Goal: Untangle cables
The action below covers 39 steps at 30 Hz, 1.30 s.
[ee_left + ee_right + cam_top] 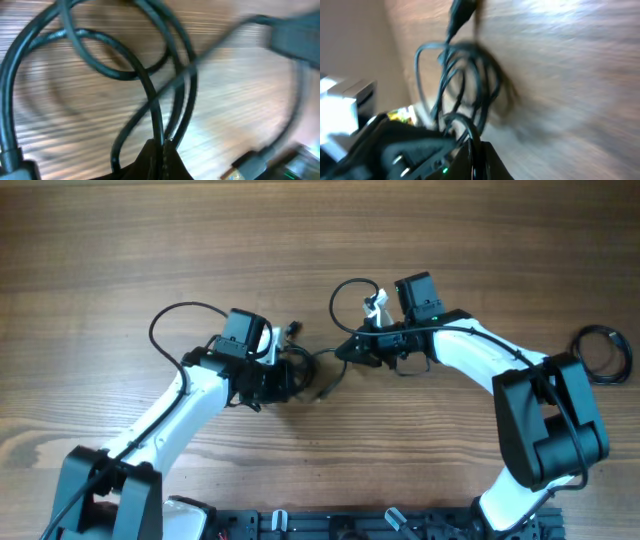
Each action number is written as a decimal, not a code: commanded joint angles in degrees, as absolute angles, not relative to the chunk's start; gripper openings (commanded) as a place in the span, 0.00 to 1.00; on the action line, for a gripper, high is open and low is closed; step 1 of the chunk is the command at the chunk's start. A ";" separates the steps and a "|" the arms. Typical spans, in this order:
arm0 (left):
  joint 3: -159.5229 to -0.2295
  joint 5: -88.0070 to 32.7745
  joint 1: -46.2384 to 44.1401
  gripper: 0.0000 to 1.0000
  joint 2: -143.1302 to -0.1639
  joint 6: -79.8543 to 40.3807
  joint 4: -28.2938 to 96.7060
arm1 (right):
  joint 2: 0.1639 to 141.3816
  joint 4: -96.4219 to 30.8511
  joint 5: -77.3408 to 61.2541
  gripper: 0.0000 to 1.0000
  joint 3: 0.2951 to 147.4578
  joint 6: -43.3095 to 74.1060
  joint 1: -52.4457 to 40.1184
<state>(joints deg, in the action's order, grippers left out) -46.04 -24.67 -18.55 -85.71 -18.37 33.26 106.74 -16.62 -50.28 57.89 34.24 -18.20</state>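
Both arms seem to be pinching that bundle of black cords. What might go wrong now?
The left gripper and right gripper both pinch the cables, whose loops cross each other. Pulling apart might tighten the tangle rather than free it. The thin cords might also slip out of either grip.

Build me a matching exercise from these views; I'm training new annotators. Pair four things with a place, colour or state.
Things:
1. left gripper
2. tangled cables
3. separate coil
4. table

Descriptions:
A. brown wood grain
B. lying alone near the right edge
C. shut on the tangle
D. bunched at mid-table

Pairs: 1-C, 2-D, 3-B, 4-A
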 commanded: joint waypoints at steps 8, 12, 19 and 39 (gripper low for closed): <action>-53.08 -65.47 -7.60 0.04 -81.84 -25.06 30.61 | 107.07 -16.36 -43.48 0.52 58.37 29.30 -16.69; -53.08 -70.26 -1.23 0.04 -81.84 -28.84 28.45 | 107.04 -16.01 -46.57 0.72 58.39 24.91 -16.43; -53.06 -76.58 3.57 0.04 -81.87 -36.84 27.99 | 107.04 -8.78 -80.25 0.83 58.39 29.89 -14.52; -53.06 -74.37 6.98 0.04 -81.54 -84.07 13.89 | 107.04 -24.47 -65.23 1.00 58.37 10.28 -16.67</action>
